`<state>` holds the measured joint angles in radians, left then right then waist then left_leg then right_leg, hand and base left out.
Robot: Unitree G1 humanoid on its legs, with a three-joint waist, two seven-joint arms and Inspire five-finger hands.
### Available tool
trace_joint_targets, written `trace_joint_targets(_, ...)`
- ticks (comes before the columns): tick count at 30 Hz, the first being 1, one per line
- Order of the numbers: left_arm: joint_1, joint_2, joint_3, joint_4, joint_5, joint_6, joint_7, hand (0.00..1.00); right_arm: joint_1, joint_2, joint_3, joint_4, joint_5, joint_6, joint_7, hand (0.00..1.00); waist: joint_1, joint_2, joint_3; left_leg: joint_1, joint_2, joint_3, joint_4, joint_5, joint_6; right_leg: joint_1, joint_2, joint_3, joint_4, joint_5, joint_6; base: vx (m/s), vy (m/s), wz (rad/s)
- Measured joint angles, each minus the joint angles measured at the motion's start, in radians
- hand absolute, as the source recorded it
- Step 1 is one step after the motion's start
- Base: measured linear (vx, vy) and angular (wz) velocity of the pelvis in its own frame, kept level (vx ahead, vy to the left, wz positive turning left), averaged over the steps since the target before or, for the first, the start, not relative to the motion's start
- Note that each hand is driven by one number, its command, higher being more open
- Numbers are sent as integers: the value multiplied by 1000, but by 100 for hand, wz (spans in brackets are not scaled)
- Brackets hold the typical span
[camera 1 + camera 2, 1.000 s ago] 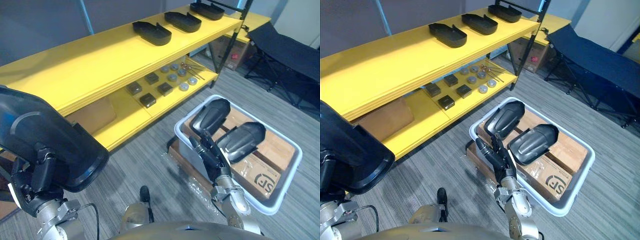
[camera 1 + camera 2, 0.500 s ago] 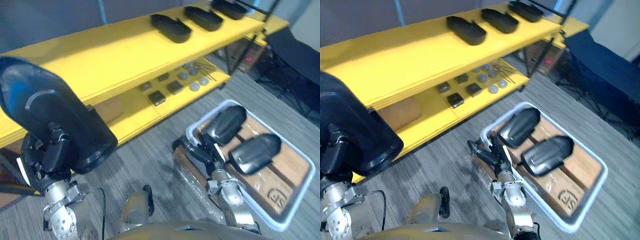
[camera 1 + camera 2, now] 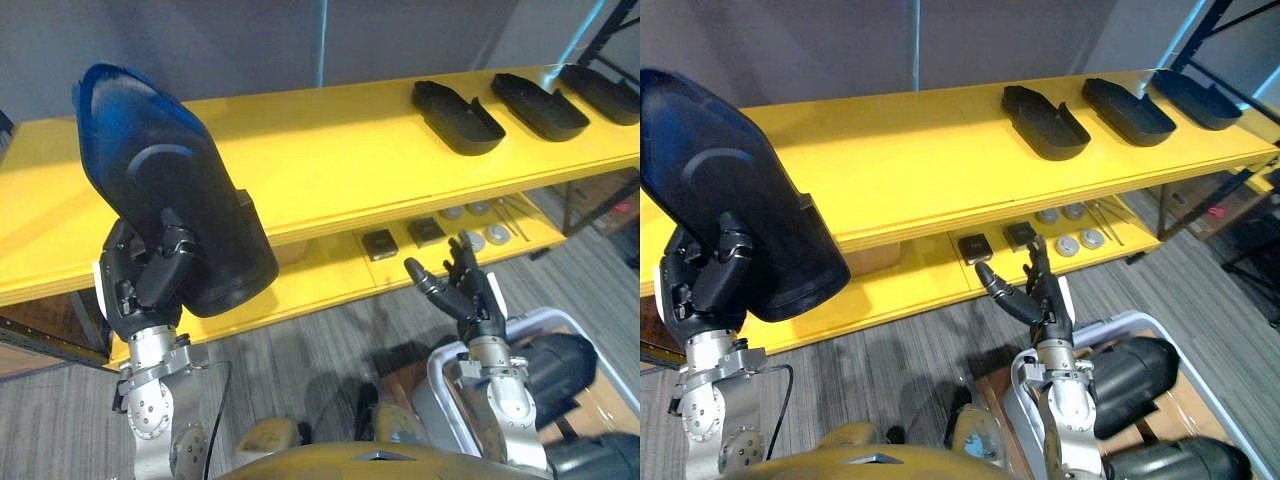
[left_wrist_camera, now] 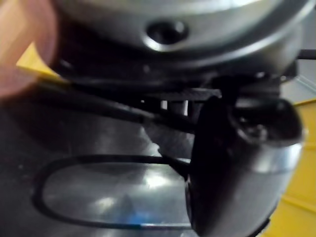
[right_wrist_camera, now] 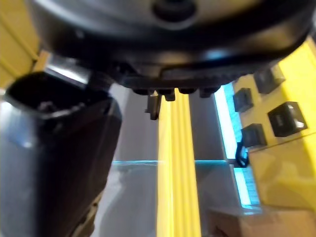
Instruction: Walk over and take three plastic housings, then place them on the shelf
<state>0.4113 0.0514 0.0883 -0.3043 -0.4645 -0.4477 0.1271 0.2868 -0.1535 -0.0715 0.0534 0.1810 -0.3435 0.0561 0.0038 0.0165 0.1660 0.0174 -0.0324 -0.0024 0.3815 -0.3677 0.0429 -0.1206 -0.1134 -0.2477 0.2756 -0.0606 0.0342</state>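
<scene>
View: turned since a moment ago, now facing the yellow shelf (image 3: 330,150) almost straight on; a move of the whole upper body, not of the things.
Held housing (image 3: 170,190): carried level from the side to in front of the shelf's top board, not yet on it.
Left hand (image 3: 145,275): under the held housing, fingers curled tight round its lower end; in the left wrist view a shiny dark side very close, probably that same housing.
Right hand (image 3: 465,295): raised away from the bin, fingers spread wide, holding nothing.
Bin (image 3: 437,372): white, on the floor to the right, with two housings (image 3: 1130,370) left inside.
Top board: three housings (image 3: 540,92) in a row far to the right, well apart from the held one; bare yellow room right in front.
Lower board (image 3: 330,278): small black boxes (image 3: 380,243) and round metal bits (image 3: 478,238), no part of the job.
Meaning for the task: picking up done for this one, walk over nearly done, putting down next.
Next move: forward and down onto the bare yellow part, then fingers open.
Risk: big housing, small grip at one end, easy to tip on the way down.
</scene>
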Motion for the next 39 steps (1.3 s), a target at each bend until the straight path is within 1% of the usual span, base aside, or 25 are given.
trace_joint_targets(1,19,0,-4,2,0,-2,0,0,6,-9,-4,-3,9,-7,2,100,1,11,-9,8,35,19,27,2,-27,31,25,-8,-29,-12,-8,332,-151,26)
trace_joint_targets(2,16,-1,-7,7,3,-2,-1,0,6,-9,-16,-7,24,-11,4,100,-6,24,-8,-18,55,38,93,13,-40,57,35,-23,-51,-14,-20,373,-123,46)
trace_joint_targets(3,-7,-4,-13,33,5,-2,-6,0,5,-8,-48,-12,32,-13,1,100,-15,24,-5,-100,86,95,255,33,-59,107,38,-43,-103,-14,-25,375,-115,49)
trace_joint_targets(4,-29,-6,-14,56,5,-2,-6,0,-1,-8,-83,-16,32,-20,-1,100,-9,13,-4,-135,115,152,269,16,-48,153,25,-59,-132,-6,-24,363,-120,40)
trace_joint_targets(6,-59,-6,-19,64,6,-2,-10,0,-20,-10,-137,-35,37,-51,-12,100,-13,3,-3,-194,154,191,180,19,-60,186,1,-79,-162,-6,-24,380,-97,19)
trace_joint_targets(7,-77,-8,-18,64,10,-2,-28,0,-44,-14,-161,-52,42,-60,-32,100,-15,8,0,-228,184,190,95,49,-97,204,-9,-78,-175,-6,-23,396,-3,10)
trace_joint_targets(8,-85,-8,-22,64,16,-2,-34,0,-54,-17,-171,-58,42,-62,-45,100,-18,7,2,-240,194,187,57,77,-107,212,-9,-78,-176,-6,-23,318,118,-5)
trace_joint_targets(9,-100,-8,-30,63,46,-2,-50,0,-76,-30,-182,-59,41,-66,-74,100,-25,25,-1,-234,220,172,-34,162,-112,238,-10,-74,-174,-6,-22,313,160,-9)
trace_joint_targets(10,-103,-8,-37,61,56,0,-61,0,-83,-40,-183,-59,41,-66,-85,100,-29,39,-7,-225,225,163,-82,222,-109,248,-10,-69,-171,-9,-17,304,253,-43)
trace_joint_targets(11,-102,-8,-47,40,92,12,-75,0,-100,-71,-181,-64,40,-66,-99,100,-25,60,-19,-202,235,160,-150,403,-108,246,-10,-37,-151,-32,27,310,289,-59)
trace_joint_targets(12,-122,19,-47,32,118,27,-89,0,-120,-64,-176,-65,31,-69,-112,100,-30,38,-27,-178,204,181,-157,400,-128,248,-49,-11,-134,-69,73,295,272,-57)
trace_joint_targets(13,-137,28,-48,28,121,44,-96,0,-122,-61,-173,-70,30,-71,-117,100,-35,27,-28,-168,187,187,-173,402,-125,242,-70,-9,-127,-70,75,241,221,-32)
trace_joint_targets(14,-164,46,-49,21,121,80,-128,0,-129,-53,-173,-71,32,-80,-120,100,-43,12,-21,-137,155,207,-214,403,-110,235,-101,1,-116,-63,85,179,178,-19)
trace_joint_targets(15,-179,61,-49,20,122,112,-161,0,-129,-32,-173,-72,32,-82,-120,100,-50,2,-19,-108,133,224,-248,406,-99,246,-123,3,-117,-51,104,163,176,-18)
trace_joint_targets(17,-180,78,-49,16,122,160,-199,0,-123,7,-171,-87,28,-82,-119,100,-62,1,-20,-72,121,242,-283,405,-90,249,-136,5,-114,-31,126,121,123,-20)
trace_joint_targets(20,-191,98,-58,8,112,236,-242,0,-89,44,-143,-137,22,-84,-143,100,-68,0,-20,-40,118,264,-322,405,-90,248,-137,6,-118,-21,125,70,40,-20)
trace_joint_targets(21,-208,106,-74,7,98,287,-248,0,-63,48,-133,-159,18,-84,-159,100,-71,2,-21,-36,114,271,-331,407,-90,247,-137,7,-119,-21,125,39,5,-16)
trace_joint_targets(22,-218,111,-86,7,69,336,-253,0,-42,56,-129,-173,3,-84,-167,100,-83,2,-21,-27,114,279,-348,414,-90,245,-137,9,-120,-21,125,19,0,-13)
trace_joint_targets(23,-219,112,-88,7,64,353,-257,0,-32,60,-128,-180,-13,-84,-172,100,-93,3,-21,-21,113,283,-358,417,-91,244,-136,10,-121,-21,125,21,3,-25)
trace_joint_targets(24,-222,121,-97,8,35,398,-256,0,7,72,-129,-201,-16,-84,-174,100,-110,3,-21,-5,113,300,-377,422,-95,241,-135,20,-122,-21,125,16,8,-32)
trace_joint_targets(25,-225,128,-101,11,18,417,-246,0,32,78,-130,-212,-16,-84,-174,100,-121,4,-21,4,113,312,-386,424,-97,237,-134,37,-122,-21,125,15,16,-38)
trace_joint_targets(29,-325,163,-105,92,-88,446,-170,0,112,82,-154,-219,-15,-84,-171,100,-154,12,-22,10,112,359,-411,436,-96,205,-134,80,-121,-21,125,-12,25,-38)
trace_joint_targets(33,-467,166,-62,239,-131,447,-45,0,132,81,-165,-166,-20,-90,-188,100,-203,26,-20,31,112,405,-449,460,-98,180,-130,121,-124,-21,125,-68,19,-34)
trace_joint_targets(37,-565,187,-19,352,-178,452,26,0,132,79,-195,-52,-56,-89,-153,100,-215,45,-11,33,112,435,-470,478,-97,169,-125,144,-148,-26,119,-107,2,-22)
trace_joint_targets(39,-618,204,18,435,-211,456,67,0,143,79,-189,11,-57,-83,-125,100,-233,73,-5,26,123,440,-471,486,-105,163,-113,146,-154,-27,118,-135,-29,-8)
